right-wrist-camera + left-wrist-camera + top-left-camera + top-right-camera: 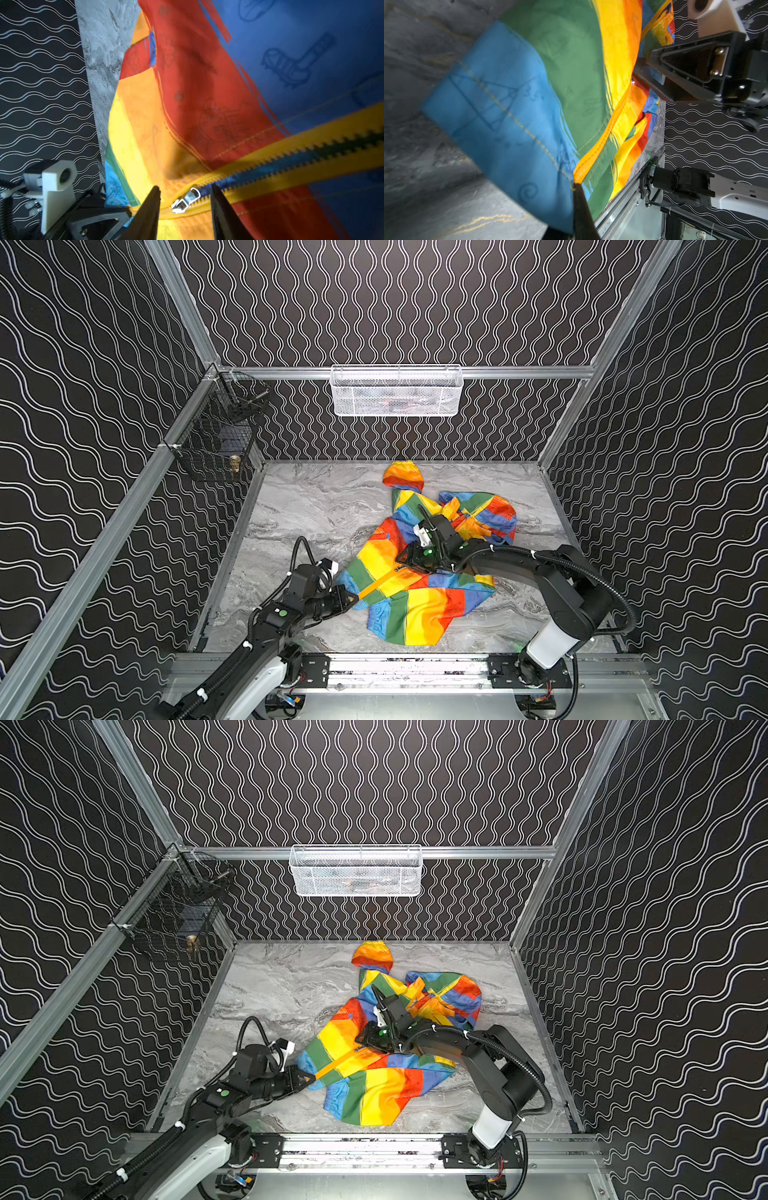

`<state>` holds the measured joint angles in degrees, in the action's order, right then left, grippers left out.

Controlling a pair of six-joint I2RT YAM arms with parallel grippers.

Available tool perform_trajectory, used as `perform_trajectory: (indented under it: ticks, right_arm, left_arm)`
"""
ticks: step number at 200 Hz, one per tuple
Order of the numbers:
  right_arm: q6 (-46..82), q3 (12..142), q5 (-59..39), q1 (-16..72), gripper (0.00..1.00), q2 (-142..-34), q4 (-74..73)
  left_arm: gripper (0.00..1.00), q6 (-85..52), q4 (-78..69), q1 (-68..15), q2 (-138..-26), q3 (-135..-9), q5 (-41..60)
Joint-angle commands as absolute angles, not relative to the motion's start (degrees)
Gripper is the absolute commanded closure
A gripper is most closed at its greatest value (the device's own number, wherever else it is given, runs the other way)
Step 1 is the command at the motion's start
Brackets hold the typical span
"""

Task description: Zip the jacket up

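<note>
The grey marble-patterned tabletop [316,506] carries the rainbow-striped jacket [419,605], which lies crumpled near the centre in both top views. One sleeve end rests flat on the surface near the back wall. The blue hem corner at the near left seems raised off the marble.

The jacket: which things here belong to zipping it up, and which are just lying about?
In the job: jacket, its zipper pull, left gripper pinching the zipper band at its lower end, right gripper open around the pull.
Just there: white mesh basket and black wire basket, both hung on the frame.
</note>
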<state>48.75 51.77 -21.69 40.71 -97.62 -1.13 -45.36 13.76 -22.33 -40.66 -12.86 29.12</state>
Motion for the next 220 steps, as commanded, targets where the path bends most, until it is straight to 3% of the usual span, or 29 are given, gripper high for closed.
perform_trajectory:
  ticks: [1,59,152,220]
  right_arm:
    - [48.0,52.5,-21.8,41.0,0.61,-98.8,-0.9]
    - [49.3,51.9,-24.2,41.5,0.55,-101.2,-4.5]
    - [56.0,46.5,-29.5,41.5,0.69,-101.2,-16.4]
    - [59.0,44.5,-31.0,41.5,0.73,-98.2,-20.2]
  left_arm:
    - [1.00,-46.1,12.2,-22.2,-41.0,-12.6,29.4]
    - [1.00,-46.2,11.7,-22.3,-41.0,-12.3,29.6]
    - [1.00,-46.4,11.2,-22.3,-41.9,-12.6,29.4]
    - [1.00,-46.4,11.2,-22.2,-42.1,-12.4,29.5]
